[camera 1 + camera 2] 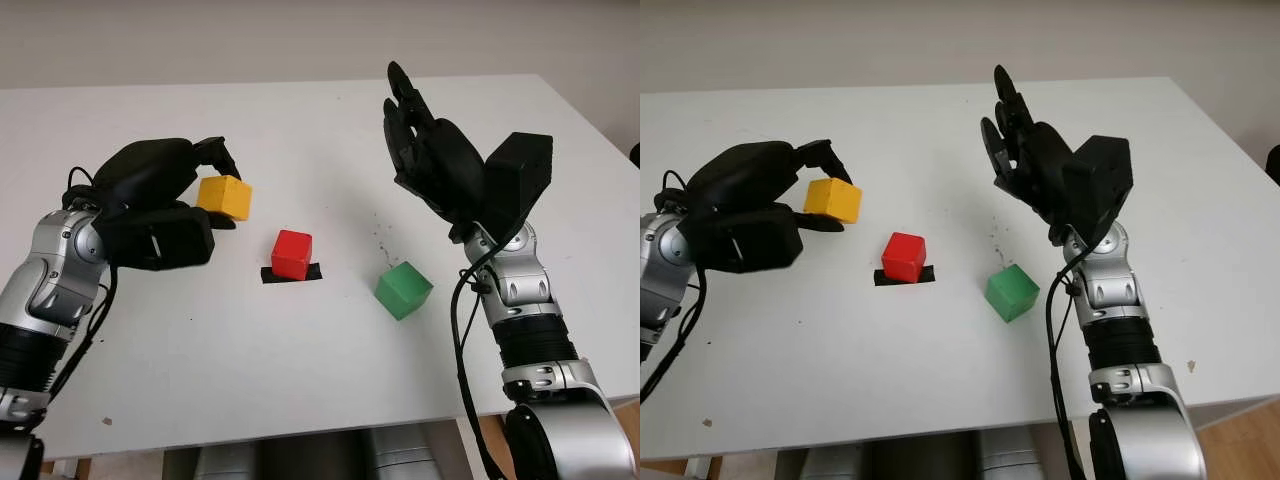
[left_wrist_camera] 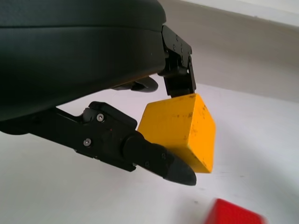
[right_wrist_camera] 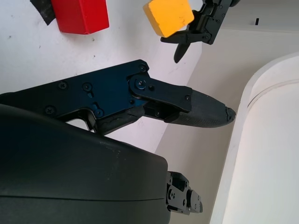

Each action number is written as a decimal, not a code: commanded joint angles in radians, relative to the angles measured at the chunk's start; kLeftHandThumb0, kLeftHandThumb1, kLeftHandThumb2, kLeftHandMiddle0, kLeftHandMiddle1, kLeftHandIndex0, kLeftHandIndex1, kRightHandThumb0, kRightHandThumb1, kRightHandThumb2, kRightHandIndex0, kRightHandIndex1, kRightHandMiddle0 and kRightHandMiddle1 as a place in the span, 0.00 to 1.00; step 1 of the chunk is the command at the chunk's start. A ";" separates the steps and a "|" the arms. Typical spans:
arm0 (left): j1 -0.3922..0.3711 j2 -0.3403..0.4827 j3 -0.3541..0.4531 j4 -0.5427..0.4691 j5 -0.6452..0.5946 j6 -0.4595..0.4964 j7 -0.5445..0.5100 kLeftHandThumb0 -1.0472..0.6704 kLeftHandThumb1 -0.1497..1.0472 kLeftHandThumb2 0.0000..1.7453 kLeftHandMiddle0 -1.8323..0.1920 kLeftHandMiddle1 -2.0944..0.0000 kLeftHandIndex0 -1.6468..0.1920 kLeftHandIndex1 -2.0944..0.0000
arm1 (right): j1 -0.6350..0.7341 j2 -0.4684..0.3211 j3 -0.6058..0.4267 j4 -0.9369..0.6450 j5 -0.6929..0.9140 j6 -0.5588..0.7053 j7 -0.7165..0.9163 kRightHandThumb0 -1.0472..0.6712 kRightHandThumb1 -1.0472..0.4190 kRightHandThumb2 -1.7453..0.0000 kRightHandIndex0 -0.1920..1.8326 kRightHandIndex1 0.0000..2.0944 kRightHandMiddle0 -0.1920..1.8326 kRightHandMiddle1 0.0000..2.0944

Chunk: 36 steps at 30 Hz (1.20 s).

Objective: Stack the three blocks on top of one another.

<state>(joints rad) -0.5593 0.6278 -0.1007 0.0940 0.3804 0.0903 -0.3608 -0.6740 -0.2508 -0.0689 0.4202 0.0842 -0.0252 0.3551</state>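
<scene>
The left robot hand (image 1: 205,185) grips a yellow cube-shaped block (image 1: 224,197) between its black fingers (image 2: 161,161), one fingertip pressing from below and another (image 2: 180,77) from above. The block looks lifted clear of the white tabletop (image 1: 250,340), held to the left of and slightly behind the red cube-shaped block (image 1: 292,254). The red block sits upright on a small strip of black tape (image 1: 292,274) near the middle of the tabletop. A green cube-shaped block (image 1: 404,289) lies on the tabletop to the right of the red one, turned at an angle and well apart from it. The right robot hand (image 1: 425,140) is open and holds nothing; it is raised above the tabletop, behind and above the green block, with its fingers pointing up and away from the robot.
</scene>
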 commanded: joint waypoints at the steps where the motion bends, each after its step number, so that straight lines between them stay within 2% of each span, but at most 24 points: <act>1: 0.008 -0.037 0.046 -0.041 -0.066 0.043 -0.014 0.38 0.97 0.03 0.76 0.97 0.73 0.17 | -0.005 -0.002 0.000 -0.004 0.003 -0.010 0.000 0.19 0.00 0.62 0.00 0.02 0.00 0.02; 10: 0.050 -0.151 0.094 -0.108 -0.259 0.155 -0.032 0.36 0.95 0.03 0.77 0.98 0.67 0.24 | -0.006 0.000 0.001 -0.009 0.006 0.002 0.000 0.21 0.00 0.62 0.00 0.02 0.00 0.02; 17: 0.090 -0.246 0.089 -0.111 -0.290 0.205 0.027 0.33 0.95 0.03 0.80 0.99 0.63 0.23 | -0.007 0.002 0.000 -0.005 0.011 -0.002 0.006 0.22 0.00 0.62 0.00 0.02 0.00 0.02; 22: 0.115 -0.284 0.087 -0.110 -0.309 0.218 0.045 0.34 0.96 0.03 0.81 0.98 0.65 0.22 | -0.004 0.000 0.000 -0.008 0.009 -0.003 0.007 0.20 0.00 0.62 0.00 0.02 0.00 0.02; 33: 0.176 -0.271 0.031 -0.013 -0.183 0.054 0.132 0.33 0.96 0.03 0.83 0.98 0.68 0.20 | -0.005 0.006 -0.001 0.006 0.009 -0.021 0.003 0.20 0.00 0.63 0.01 0.02 0.01 0.02; 36: 0.185 -0.268 0.021 0.008 -0.151 0.038 0.147 0.32 0.97 0.03 0.85 0.98 0.70 0.19 | -0.005 0.005 -0.001 0.006 0.009 -0.024 0.003 0.20 0.00 0.63 0.01 0.02 0.01 0.02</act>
<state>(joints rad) -0.3814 0.3524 -0.0719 0.1016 0.2181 0.1415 -0.2212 -0.6740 -0.2470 -0.0672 0.4248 0.0870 -0.0369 0.3587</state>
